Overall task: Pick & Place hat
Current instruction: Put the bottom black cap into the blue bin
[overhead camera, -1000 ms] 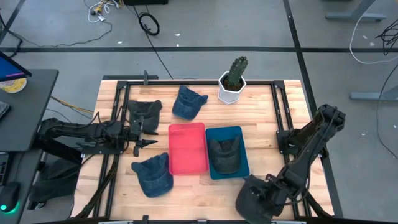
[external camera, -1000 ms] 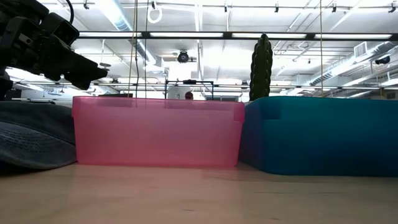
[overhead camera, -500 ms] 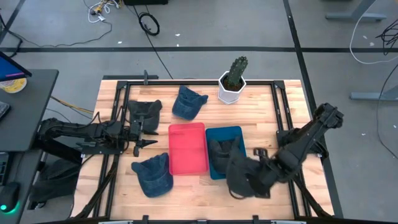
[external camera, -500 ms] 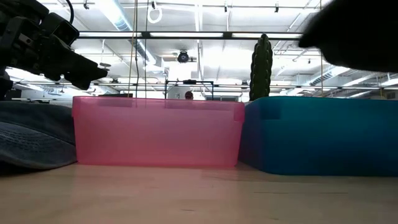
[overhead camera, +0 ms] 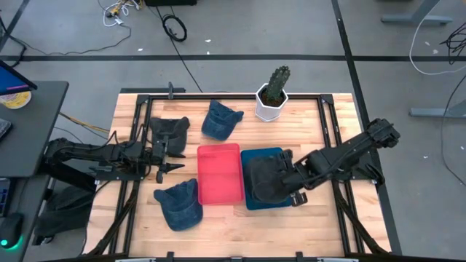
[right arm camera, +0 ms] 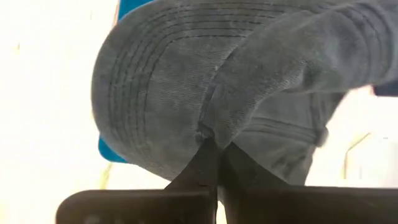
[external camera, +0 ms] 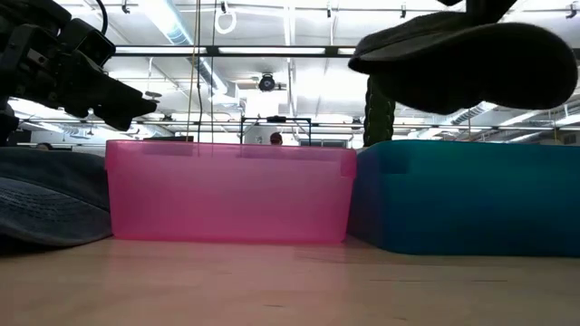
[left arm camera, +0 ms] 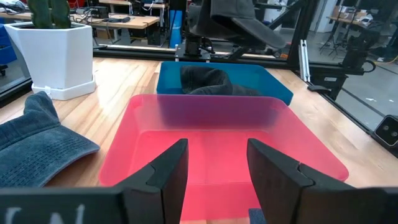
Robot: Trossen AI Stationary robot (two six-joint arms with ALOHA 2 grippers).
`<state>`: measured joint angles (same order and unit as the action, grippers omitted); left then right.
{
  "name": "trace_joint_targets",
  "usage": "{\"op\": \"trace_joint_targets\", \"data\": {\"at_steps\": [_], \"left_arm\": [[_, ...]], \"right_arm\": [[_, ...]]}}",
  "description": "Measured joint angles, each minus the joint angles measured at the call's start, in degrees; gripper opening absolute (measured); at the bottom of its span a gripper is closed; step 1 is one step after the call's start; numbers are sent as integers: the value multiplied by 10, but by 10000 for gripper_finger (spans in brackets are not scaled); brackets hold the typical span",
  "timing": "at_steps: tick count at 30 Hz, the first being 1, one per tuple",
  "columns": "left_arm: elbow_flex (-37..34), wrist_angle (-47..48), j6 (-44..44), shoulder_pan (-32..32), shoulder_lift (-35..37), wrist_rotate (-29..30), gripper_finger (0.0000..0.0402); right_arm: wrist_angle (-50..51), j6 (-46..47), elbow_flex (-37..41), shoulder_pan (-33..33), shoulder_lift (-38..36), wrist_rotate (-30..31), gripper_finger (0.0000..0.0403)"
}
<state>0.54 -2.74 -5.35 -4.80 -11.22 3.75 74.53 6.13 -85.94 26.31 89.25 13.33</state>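
My right gripper (overhead camera: 290,179) is shut on a dark grey hat (overhead camera: 263,182) and holds it over the blue bin (overhead camera: 282,156); in the low view the hat (external camera: 462,63) hangs above the bin's rim (external camera: 471,195). Another dark hat (left arm camera: 208,79) lies inside the blue bin. The pink bin (overhead camera: 220,173) stands beside it on the left. My left gripper (overhead camera: 171,154) is open and waits left of the pink bin, its fingers (left arm camera: 165,171) pointing at it. My right gripper pinches the hat between its two shut fingers (right arm camera: 211,171) where the stitched brim meets the crown (right arm camera: 208,134), on a bunched fold of cloth. The fingers come from the table's right. The hat is lifted clear, above the blue bin.
A dark grey hat (overhead camera: 169,129) and a blue denim hat (overhead camera: 220,120) lie at the far left. Another denim hat (overhead camera: 180,205) lies near the front, left of the pink bin. A potted cactus (overhead camera: 273,93) stands at the far edge.
My right gripper has carried the dark grey hat from the table's near right corner toward the left and the far edge, until it is above the blue bin. The hat stays lifted clear of the table.
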Motion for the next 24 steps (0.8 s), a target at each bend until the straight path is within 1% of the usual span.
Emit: {"op": "trace_joint_targets", "data": {"at_steps": [5, 13, 20, 24], "left_arm": [[0, 0, 0, 0, 0, 0, 170], [0, 0, 0, 0, 0, 0, 170], [0, 0, 0, 0, 0, 0, 170], [0, 0, 0, 0, 0, 0, 170]], "right_arm": [[-12, -8, 17, -15, 0, 10, 0], [-94, -35, 109, -24, 0, 5, 0], [-145, -26, 160, -37, 0, -12, 0], [-184, -31, 196, -45, 0, -36, 0]]}}
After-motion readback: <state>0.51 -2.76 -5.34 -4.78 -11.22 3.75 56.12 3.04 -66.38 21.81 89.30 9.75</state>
